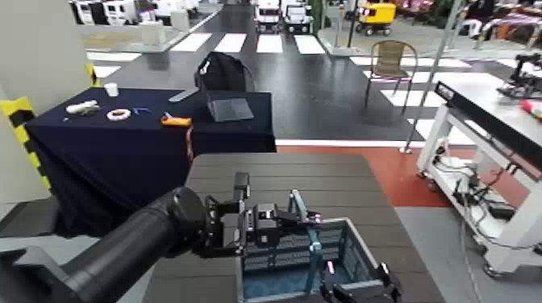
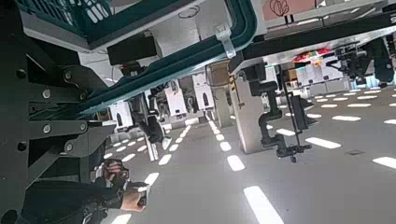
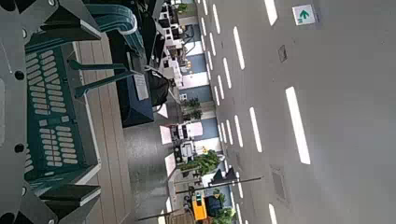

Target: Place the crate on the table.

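Note:
The crate, blue-grey and slatted with an upright teal hoop handle, is over the near end of the dark slatted table. I cannot tell whether it rests on the table. My left gripper is at the crate's left rim by the handle and is shut on it. The handle runs across the left wrist view. My right gripper is at the crate's near right corner, shut on the crate. In the right wrist view the crate's wall lies between the fingers.
A navy-draped table with small items and an open laptop stands beyond the slatted table on the left. A white-framed workbench is at the right. A chair stands on the floor farther back. The far half of the slatted table is bare.

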Robot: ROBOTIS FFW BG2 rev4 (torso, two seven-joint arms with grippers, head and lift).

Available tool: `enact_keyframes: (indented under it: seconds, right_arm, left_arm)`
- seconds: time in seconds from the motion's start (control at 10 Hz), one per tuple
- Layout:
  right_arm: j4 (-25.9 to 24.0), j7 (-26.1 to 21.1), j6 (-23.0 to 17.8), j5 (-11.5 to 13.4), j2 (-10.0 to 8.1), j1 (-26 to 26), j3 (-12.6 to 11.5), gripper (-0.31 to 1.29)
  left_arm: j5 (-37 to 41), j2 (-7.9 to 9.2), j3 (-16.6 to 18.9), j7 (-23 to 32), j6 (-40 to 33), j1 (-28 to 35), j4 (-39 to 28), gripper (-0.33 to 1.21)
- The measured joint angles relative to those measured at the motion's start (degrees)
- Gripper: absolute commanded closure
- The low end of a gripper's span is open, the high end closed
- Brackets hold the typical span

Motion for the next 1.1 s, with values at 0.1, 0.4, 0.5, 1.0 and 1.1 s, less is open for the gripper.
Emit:
enact_keyframes:
  seconds: [0.1,0.4,0.5,1.0,1.1]
  right_arm:
    - [0.05,0.02,0.00,-0.01,-0.01,-0.06,0.05,0.14]
    - [0.51,0.00,-0.63,-0.15,-0.06,-0.49,0.44,0.14]
    - [0.70,0.01,-0.95,-0.27,-0.04,-0.59,0.53,0.14]
    - [0.46,0.06,-1.41,-0.59,-0.05,-0.20,0.15,0.14]
    - [0.32,0.04,-1.37,-0.62,-0.08,-0.03,0.00,0.14]
  left_arm:
    - [-0.14,-0.02,-0.09,-0.07,-0.15,-0.09,0.13,1.03]
    - [-0.75,0.02,-1.09,-0.78,-1.51,-1.69,1.82,0.90]
    - [-0.80,-0.33,-1.71,-0.25,-3.76,-2.17,3.35,0.70]
    - [-2.06,-1.43,-2.22,4.23,-14.26,-1.46,7.05,0.14]
    - [-2.49,-1.43,-1.34,4.96,-15.96,-1.01,7.05,0.12]
